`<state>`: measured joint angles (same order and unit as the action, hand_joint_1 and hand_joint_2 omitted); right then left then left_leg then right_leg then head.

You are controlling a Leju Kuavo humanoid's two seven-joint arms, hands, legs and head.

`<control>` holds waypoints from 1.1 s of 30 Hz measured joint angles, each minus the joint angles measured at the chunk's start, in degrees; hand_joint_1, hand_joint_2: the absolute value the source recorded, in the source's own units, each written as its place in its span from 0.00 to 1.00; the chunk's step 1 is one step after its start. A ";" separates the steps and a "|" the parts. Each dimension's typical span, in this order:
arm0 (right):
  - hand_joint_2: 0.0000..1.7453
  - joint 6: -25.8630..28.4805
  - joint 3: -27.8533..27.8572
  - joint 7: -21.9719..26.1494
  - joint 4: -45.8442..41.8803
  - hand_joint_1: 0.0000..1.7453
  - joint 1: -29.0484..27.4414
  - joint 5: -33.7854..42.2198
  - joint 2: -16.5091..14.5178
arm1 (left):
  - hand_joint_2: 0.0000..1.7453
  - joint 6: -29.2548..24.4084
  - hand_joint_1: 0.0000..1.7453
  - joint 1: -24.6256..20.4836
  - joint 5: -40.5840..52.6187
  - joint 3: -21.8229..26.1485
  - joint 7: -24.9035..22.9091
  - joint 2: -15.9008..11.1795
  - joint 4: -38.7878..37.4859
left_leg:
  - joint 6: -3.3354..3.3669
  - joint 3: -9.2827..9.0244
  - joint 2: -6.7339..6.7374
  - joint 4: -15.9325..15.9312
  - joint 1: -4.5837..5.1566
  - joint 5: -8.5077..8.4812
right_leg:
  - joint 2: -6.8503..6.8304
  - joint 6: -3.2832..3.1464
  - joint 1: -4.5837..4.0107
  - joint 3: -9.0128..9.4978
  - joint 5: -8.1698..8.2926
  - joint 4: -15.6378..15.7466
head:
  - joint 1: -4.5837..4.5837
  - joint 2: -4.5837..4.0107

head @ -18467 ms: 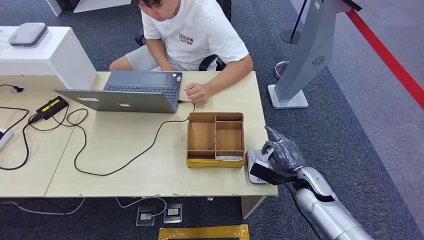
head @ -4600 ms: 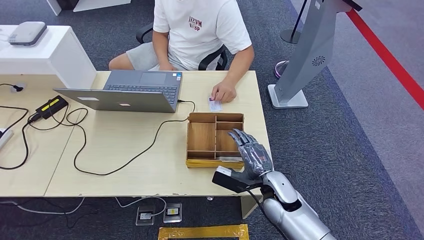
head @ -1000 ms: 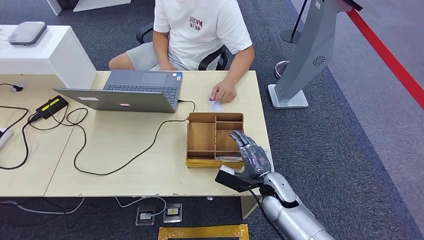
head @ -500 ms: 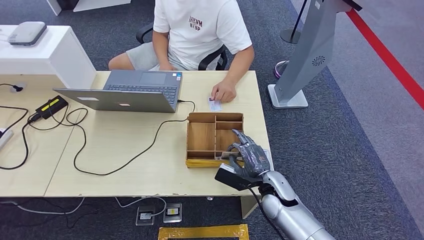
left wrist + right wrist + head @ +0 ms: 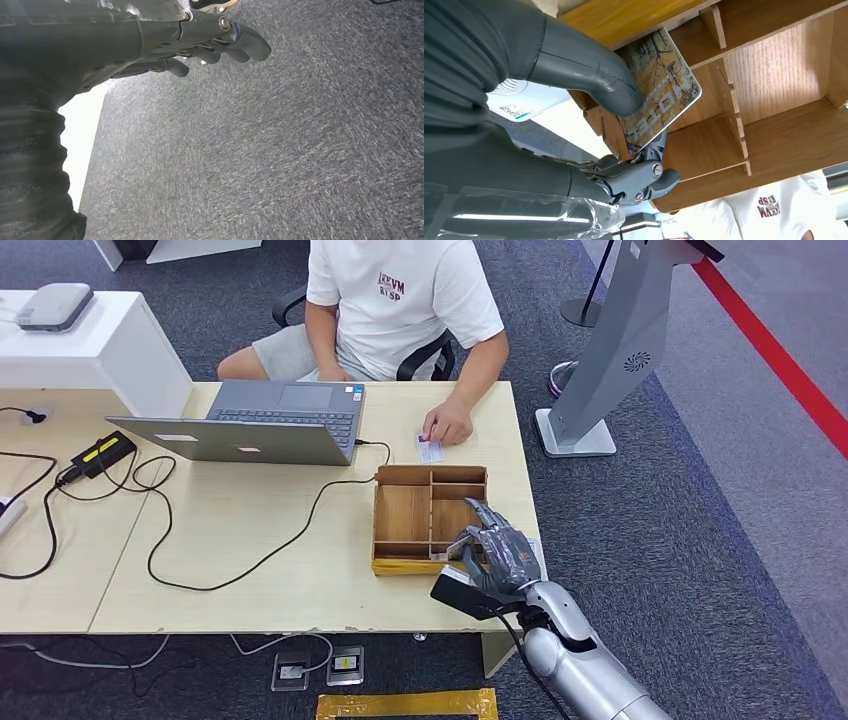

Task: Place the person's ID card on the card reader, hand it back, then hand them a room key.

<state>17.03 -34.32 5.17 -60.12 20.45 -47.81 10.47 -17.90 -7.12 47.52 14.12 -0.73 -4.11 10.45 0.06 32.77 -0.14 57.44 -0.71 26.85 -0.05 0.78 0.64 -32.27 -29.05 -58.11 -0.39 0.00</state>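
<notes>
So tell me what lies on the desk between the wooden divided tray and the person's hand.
In the head view, a small white ID card lies there; the person's hand touches it, just beyond the wooden divided tray.

- You have a light wooden desk point(image 5: 300, 540) carrying everything here.
- An open grey laptop point(image 5: 255, 425) sits near the far edge.
- A black cable point(image 5: 250, 560) loops from it across the middle.
- A compartmented wooden organiser tray point(image 5: 430, 518) stands near the right end.
- A small white ID card point(image 5: 430, 450) lies just beyond the tray, under the person's hand point(image 5: 448, 425).
- A black and yellow box point(image 5: 103, 454) rests at the left.
</notes>
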 joint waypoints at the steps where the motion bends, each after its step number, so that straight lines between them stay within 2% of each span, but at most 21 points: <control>1: 1.00 0.02 0.00 0.07 0.01 1.00 0.00 0.07 0.00 | 1.00 0.00 0.00 0.00 0.01 0.00 0.02 0.01 0.00 | 0.00 0.00 0.00 0.00 0.00 0.00 | 0.00 0.00 0.00 0.00 0.00 0.00 | 0.01 0.00; 14: 1.00 0.90 0.11 1.20 -1.12 1.00 0.49 1.63 -0.01 | 1.00 -0.05 0.00 0.00 0.19 0.00 0.08 0.01 0.00 | 0.00 0.00 0.00 0.00 0.00 0.00 | 0.01 0.00 0.00 0.01 0.00 0.00 | 0.01 0.00; 25: 1.00 -1.75 6.61 0.95 -12.15 1.00 8.40 0.46 0.79 | 1.00 -0.05 0.00 0.14 1.25 0.00 1.28 0.01 0.00 | 0.00 -0.03 0.02 0.03 0.00 -0.03 | 0.01 0.02 0.01 0.01 0.03 0.00 | 0.00 0.00; 33: 1.00 -2.67 10.40 1.48 -15.53 1.00 12.69 -0.91 1.22 | 1.00 0.07 0.00 0.14 2.10 -0.02 1.85 0.01 0.00 | 0.00 -0.02 0.02 0.03 0.00 -0.01 | 0.03 0.01 0.01 0.00 0.03 0.00 | 0.01 0.00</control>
<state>14.36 -23.91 6.65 -75.65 33.14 -48.72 11.69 -17.83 -6.98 49.63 14.10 1.13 -4.11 10.45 0.06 32.75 -0.12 57.47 -0.71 26.83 -0.03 0.79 0.65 -32.27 -29.02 -58.11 -0.38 0.00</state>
